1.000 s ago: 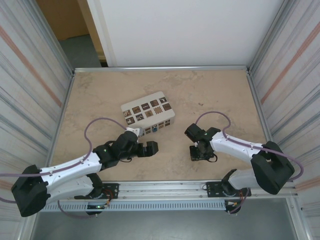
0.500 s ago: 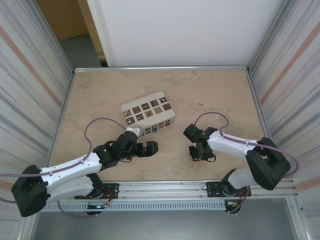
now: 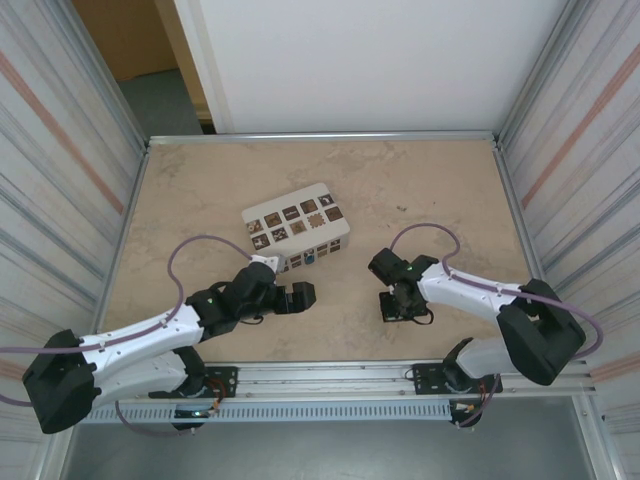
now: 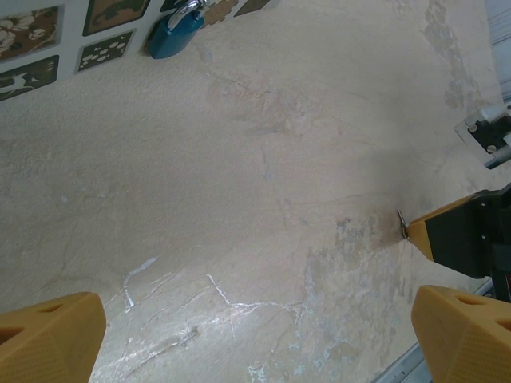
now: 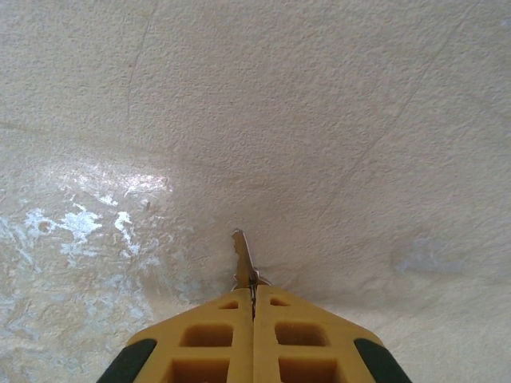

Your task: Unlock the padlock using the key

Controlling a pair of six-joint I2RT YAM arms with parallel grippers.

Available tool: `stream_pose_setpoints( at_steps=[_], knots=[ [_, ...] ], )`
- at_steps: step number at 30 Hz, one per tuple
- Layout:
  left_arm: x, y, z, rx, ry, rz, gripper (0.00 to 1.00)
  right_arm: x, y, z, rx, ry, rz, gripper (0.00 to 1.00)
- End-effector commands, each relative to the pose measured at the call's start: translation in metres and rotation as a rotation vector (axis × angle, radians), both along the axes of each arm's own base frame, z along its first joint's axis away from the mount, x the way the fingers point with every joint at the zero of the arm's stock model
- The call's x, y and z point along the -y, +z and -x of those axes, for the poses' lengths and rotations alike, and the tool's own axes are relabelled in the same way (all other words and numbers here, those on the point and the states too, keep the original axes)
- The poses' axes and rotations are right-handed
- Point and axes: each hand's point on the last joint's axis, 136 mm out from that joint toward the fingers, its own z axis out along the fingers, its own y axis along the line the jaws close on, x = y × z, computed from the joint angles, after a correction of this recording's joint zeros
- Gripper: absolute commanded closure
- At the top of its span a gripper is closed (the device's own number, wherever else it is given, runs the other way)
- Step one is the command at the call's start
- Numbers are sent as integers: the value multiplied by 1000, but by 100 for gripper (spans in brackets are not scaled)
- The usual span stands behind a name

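Note:
The small blue padlock (image 4: pixel 177 32) with its grey shackle lies against the front of the white box (image 3: pixel 296 225); from above the padlock (image 3: pixel 310 258) is a blue speck. My left gripper (image 3: pixel 300 296) hovers open in front of it, and its yellow fingers (image 4: pixel 48 339) stand wide apart over bare table. The key (image 5: pixel 242 259) is a thin silvery blade sticking out of my right gripper (image 5: pixel 254 294), which is shut on it just above the table. In the left wrist view the key tip (image 4: pixel 402 223) pokes out beside the right gripper (image 4: pixel 459 239). The right gripper (image 3: pixel 397 305) is right of the left one.
The white box carries a grid of square brown-patterned pictures on top. Metal-framed walls (image 3: pixel 125 215) enclose the beige stone table (image 3: pixel 420 190). A metal rail (image 3: pixel 330 375) runs along the near edge. Open room lies between the two grippers and behind the box.
The right gripper has wobbled a little left and back with the key in it. The left arm has stayed still.

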Motion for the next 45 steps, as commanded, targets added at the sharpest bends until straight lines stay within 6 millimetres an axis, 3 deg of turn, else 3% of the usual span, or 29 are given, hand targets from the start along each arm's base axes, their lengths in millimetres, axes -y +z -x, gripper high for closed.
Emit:
stream_pose_setpoints(
  at_steps=[1, 7, 15, 30, 40, 45],
  knots=[
    [-4, 7, -2, 17, 24, -1, 1, 9, 1, 4, 10, -23, 29, 97],
    [-8, 16, -4, 40, 41, 7, 1, 6, 8, -3, 55, -21, 7, 100],
    [-14, 37, -6, 53, 108, 77, 1, -13, 41, -28, 219, 25, -112, 100],
    [-25, 56, -20, -200, 396, 525, 2, -62, 142, -60, 579, 174, -457, 100],
    [-3, 84, -29, -406, 480, 891, 14, -97, 203, -70, 729, 243, -631, 100],
    [5, 95, -33, -475, 498, 973, 16, -119, 228, -71, 805, 297, -660, 100]
  ],
)
